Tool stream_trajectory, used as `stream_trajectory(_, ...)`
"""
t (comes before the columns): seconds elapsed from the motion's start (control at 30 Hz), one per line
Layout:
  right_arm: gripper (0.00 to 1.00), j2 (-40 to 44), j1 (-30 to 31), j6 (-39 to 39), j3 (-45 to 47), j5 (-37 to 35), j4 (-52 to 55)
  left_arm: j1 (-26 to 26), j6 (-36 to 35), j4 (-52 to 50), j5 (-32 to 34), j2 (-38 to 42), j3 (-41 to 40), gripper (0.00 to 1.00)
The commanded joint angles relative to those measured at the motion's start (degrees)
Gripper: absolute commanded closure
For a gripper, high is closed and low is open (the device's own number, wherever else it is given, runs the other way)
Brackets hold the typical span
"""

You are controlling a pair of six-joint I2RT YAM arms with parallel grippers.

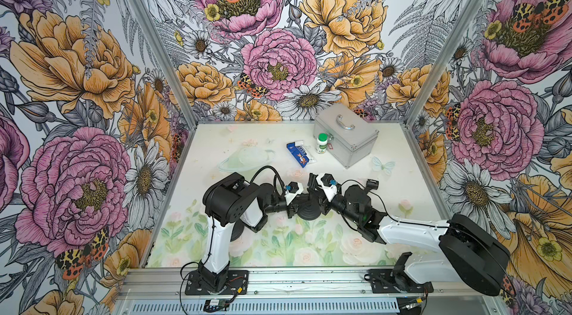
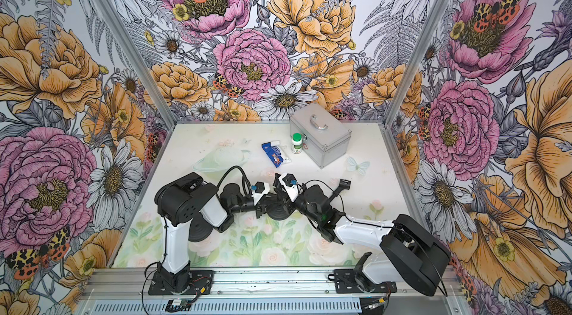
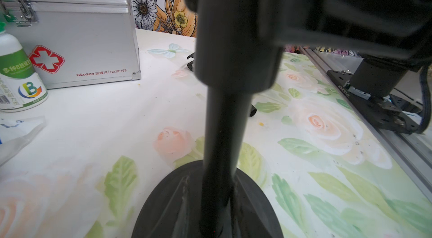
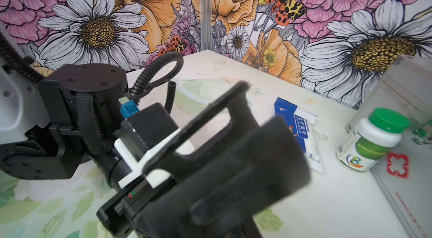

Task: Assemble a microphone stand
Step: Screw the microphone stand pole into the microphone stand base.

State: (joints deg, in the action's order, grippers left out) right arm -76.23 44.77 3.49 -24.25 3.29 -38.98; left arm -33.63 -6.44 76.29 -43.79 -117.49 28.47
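My left gripper (image 1: 294, 204) and right gripper (image 1: 319, 196) meet at the pole (image 3: 222, 136)
I cannot tell whether either pair of jaws grips it or stands apart. The pole is upright on its round base (image 1: 309, 213), on my side of the case (image 1: 349, 140), well apart from it

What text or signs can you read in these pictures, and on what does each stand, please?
"GLosen 金隆兴 | No.B0169", with a red cross sign: silver case.
"多种B族维" and a "B" logo: white bottle.
"纱布绷带": blue packet; its smaller print is unreadable.
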Motion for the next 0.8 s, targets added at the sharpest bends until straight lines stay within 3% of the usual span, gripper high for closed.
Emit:
stream_trajectory(0.0,0.78,-0.4,-1.3,-4.6,-1.4,2.0,9.8,-0.3,-0.7,-0.4,1.2,0.9,0.2,0.75)
stream_trajectory(0.07,0.59,0.8,-2.9,-9.5,-2.8,11.8,14.2,-0.3,-0.7,-0.4,1.1,0.9,0.1,0.77)
stream_trajectory(0.13,0.53,1.4,-6.1,-13.3,-4.0,21.2,18.0,-0.3,-0.7,-0.4,1.1,0.9,0.1,0.78)
stream_trajectory(0.27,0.49,-1.5,-11.7,-16.7,-8.3,33.6,22.2,-0.3,-0.8,-0.4,0.9,0.9,0.1,0.78)
stream_trajectory(0.43,0.53,-5.9,-13.2,-19.0,-14.3,37.2,26.0,-0.3,-0.8,-0.4,1.0,0.8,0.2,0.78)
stream_trajectory(0.53,0.66,-7.1,-13.2,-17.3,-15.4,36.3,24.8,-0.3,-0.8,-0.4,1.0,0.8,0.2,0.78)
stream_trajectory(0.6,0.76,-6.8,-13.0,-14.0,-13.6,31.6,20.7,-0.2,-0.7,-0.4,1.0,0.8,0.2,0.78)
stream_trajectory(0.7,0.83,-4.0,-11.1,-8.4,-6.2,18.8,8.9,-0.2,-0.6,-0.4,0.9,0.8,0.3,0.77)
stream_trajectory(0.77,0.89,-2.4,-8.5,-3.2,-1.1,5.8,1.6,-0.1,-0.6,-0.4,0.8,0.7,0.3,0.76)
